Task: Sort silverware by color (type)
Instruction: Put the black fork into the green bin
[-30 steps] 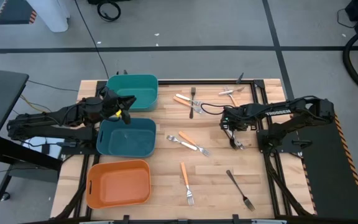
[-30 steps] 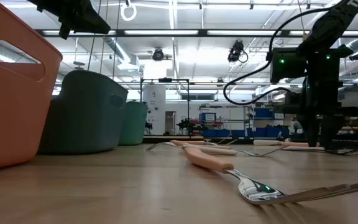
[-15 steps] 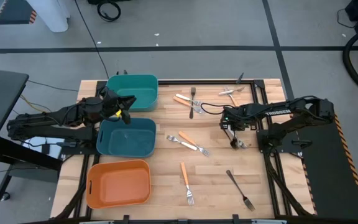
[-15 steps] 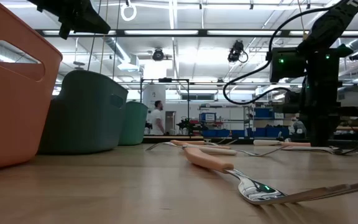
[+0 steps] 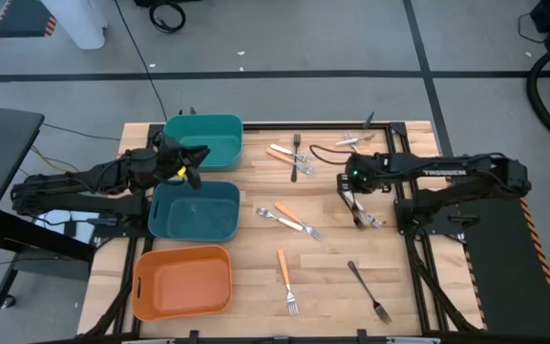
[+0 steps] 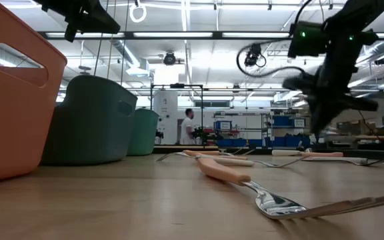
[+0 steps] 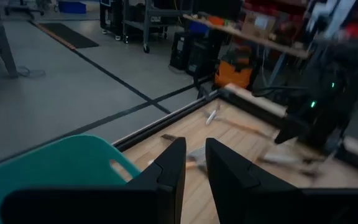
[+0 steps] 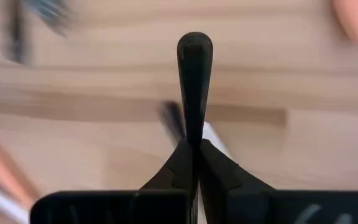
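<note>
Left gripper [image 5: 197,162] hovers between the two teal bins [image 5: 205,139], fingers [image 7: 166,171] a narrow gap apart, nothing visibly held; waiting. Orange bin [image 5: 183,282] sits well below it. Mid-table: orange-handled forks [image 5: 286,218] lie loose on the wood, another orange-handled fork [image 5: 285,277] nearer the front, black fork [image 5: 368,291] further right. Right gripper [image 5: 349,182] is lifted off the table, fingers [image 8: 194,158] pressed together on a black handle [image 8: 194,62] that sticks straight out ahead. More utensils [image 5: 366,216] lie just beneath it. To do this step well: lift straight, keep the pinch firm, since a thin handle can pivot, and clear the pile below before swinging toward the bins.
</note>
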Controlling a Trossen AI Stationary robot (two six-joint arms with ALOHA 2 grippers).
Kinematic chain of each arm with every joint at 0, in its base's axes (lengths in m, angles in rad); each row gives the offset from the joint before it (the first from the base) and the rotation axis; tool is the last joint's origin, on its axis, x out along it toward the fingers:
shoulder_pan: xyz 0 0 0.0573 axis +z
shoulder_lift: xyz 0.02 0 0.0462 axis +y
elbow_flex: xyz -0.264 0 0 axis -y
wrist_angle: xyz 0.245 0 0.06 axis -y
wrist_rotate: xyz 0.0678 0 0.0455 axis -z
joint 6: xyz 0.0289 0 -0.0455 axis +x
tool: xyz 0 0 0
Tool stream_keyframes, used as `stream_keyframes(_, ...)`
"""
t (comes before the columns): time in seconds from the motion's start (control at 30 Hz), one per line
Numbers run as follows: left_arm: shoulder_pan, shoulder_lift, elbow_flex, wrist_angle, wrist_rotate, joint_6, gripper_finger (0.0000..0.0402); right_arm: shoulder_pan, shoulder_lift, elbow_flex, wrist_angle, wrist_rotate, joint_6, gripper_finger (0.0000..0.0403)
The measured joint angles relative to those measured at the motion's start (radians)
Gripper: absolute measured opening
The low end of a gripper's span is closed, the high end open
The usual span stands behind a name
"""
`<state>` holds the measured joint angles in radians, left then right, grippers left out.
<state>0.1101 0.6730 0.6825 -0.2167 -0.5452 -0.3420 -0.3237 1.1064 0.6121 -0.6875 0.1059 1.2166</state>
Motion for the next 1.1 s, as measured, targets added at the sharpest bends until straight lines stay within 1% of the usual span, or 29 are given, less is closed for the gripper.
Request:
stream_keyframes(0.1,0.000,0.023,0.000,0.010,0.000,-0.043,0.0071,0.003,-0.023,0.026,0.093,0.008,-0.053,0.0014)
stream_keyframes(0.27,0.000,0.088,0.000,0.057,0.003,-0.080,0.0071,0.004,-0.027,0.061,0.386,0.008,-0.167,0.0014)
stream_keyframes(0.33,0.000,0.122,0.000,0.081,0.027,-0.093,0.0071,0.004,-0.020,0.074,0.503,0.008,-0.215,0.0014)
stream_keyframes(0.43,0.000,0.172,0.000,0.129,0.075,-0.096,0.0079,0.004,0.001,0.104,0.602,0.009,-0.287,0.0014)
stream_keyframes(0.53,-0.001,0.220,-0.001,0.197,0.102,-0.119,0.0094,0.005,0.028,0.146,0.639,0.026,-0.344,0.0014)
stream_keyframes(0.67,-0.001,0.290,-0.001,0.333,0.102,-0.129,0.0111,0.014,0.086,0.213,0.649,0.069,-0.413,0.0014)
stream_keyframes(0.77,0.000,0.353,-0.001,0.442,0.103,-0.202,0.0113,0.028,0.144,0.276,0.655,0.086,-0.482,0.0014)
stream_keyframes(0.83,0.000,0.392,-0.001,0.488,0.106,-0.249,0.0112,0.039,0.188,0.319,0.654,0.093,-0.523,0.0014)
stream_keyframes(0.9,0.000,0.427,-0.001,0.523,0.120,-0.254,0.0109,0.053,0.227,0.361,0.656,0.122,-0.557,0.0014)
stream_keyframes(1.0,0.004,0.454,-0.001,0.525,0.126,-0.251,0.0105,0.075,0.284,0.423,0.658,0.180,-0.612,0.0014)
stream_keyframes(1.1,0.019,0.468,-0.001,0.527,0.127,-0.252,0.0104,0.098,0.342,0.484,0.665,0.201,-0.693,0.0015)
